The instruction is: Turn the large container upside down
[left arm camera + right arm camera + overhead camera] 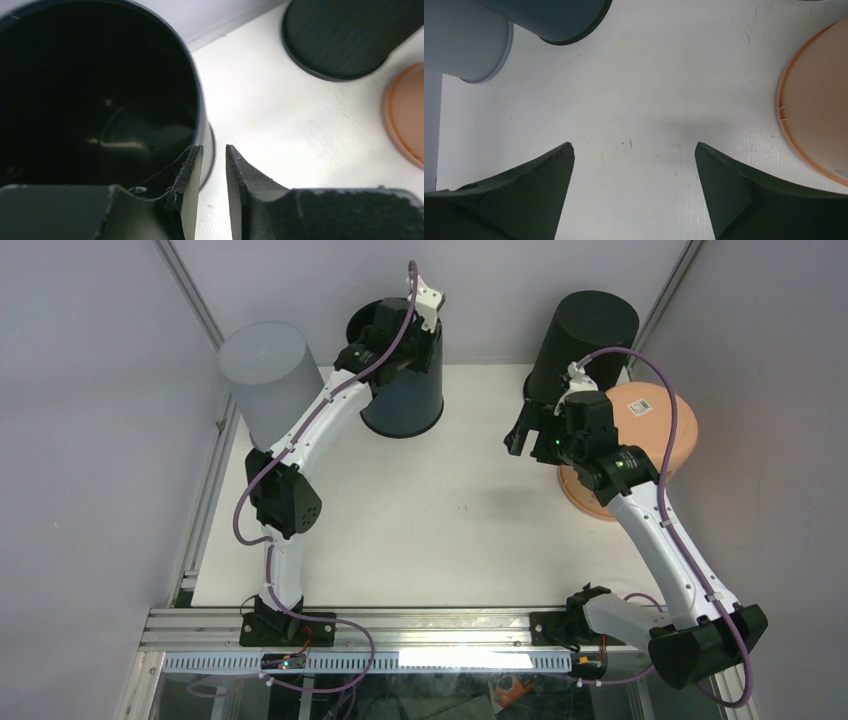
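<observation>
Left wrist view shows the left gripper [214, 160] at the rim of the large container [75, 75]. One finger [192, 170] is inside the dark mouth and the other is outside the wall. The jaws are drawn to a narrow gap. I cannot tell whether the pads have actually bitten the thin wall or merely bracket it. Taking the wall from both faces suits the job, since a rim pinch would let the wrist roll the whole vessel over without wrapping its wide body.

From the top external view, the container stands mouth up at the back of the white surface [450, 510], left of centre, its hollow open to the camera. It looks like the only vessel with its mouth up, which is probably why it is the one in hand. The grey container [265, 380] just to its left, the black container [590, 335] at the far right and the peach container [650, 420] near that one all show closed bases upward.

The right gripper [631, 147] hangs over bare surface with its fingers spread wide and nothing between them. It sits well apart from the large container, apparently parked clear so the tipping has room.

The flip itself is not yet begun.
</observation>
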{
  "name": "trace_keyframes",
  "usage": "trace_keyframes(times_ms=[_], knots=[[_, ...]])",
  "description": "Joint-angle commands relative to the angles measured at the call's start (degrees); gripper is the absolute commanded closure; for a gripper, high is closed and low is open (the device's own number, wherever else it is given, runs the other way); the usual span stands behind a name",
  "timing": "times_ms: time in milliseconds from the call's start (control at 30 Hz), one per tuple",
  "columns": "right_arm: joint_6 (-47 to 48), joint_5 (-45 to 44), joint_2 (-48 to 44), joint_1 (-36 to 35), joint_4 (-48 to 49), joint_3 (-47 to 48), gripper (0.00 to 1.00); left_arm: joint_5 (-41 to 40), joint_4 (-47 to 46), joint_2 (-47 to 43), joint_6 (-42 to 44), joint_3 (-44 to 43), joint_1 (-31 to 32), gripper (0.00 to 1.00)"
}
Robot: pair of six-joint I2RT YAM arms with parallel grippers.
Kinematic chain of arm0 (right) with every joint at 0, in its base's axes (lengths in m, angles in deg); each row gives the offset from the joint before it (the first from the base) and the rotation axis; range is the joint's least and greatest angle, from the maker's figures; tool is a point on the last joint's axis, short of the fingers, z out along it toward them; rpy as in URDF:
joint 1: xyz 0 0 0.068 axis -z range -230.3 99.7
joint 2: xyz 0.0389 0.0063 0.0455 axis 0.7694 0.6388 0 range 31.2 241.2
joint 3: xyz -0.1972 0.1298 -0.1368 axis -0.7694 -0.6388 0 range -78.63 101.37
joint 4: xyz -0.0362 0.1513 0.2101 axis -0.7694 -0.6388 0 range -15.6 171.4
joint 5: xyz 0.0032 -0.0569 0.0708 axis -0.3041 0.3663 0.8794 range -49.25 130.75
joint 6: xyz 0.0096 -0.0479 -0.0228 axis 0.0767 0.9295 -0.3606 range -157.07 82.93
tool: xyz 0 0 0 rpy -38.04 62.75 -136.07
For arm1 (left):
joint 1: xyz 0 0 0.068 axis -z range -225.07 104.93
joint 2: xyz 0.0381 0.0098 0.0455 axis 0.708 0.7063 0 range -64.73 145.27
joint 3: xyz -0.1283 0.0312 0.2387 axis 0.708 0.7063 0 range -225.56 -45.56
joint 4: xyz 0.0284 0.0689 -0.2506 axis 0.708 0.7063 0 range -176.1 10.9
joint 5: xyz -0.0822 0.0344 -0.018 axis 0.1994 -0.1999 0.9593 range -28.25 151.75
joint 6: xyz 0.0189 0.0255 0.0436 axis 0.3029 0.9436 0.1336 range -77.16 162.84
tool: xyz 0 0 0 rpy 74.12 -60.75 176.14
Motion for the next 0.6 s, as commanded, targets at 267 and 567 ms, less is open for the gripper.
trace_keyframes(times_ms=[267, 567], knots=[[0.10, 1.47, -0.29, 0.33, 3.41, -0.11, 0.06, 3.93, 6.59, -2.60, -4.81, -5.38, 1.45, 0.19], [0.18, 1.18, -1.32, 0.35, 3.35, -0.98, 0.06, -4.08, -2.82, -4.48, -6.00, -4.63, 1.36, 0.04]])
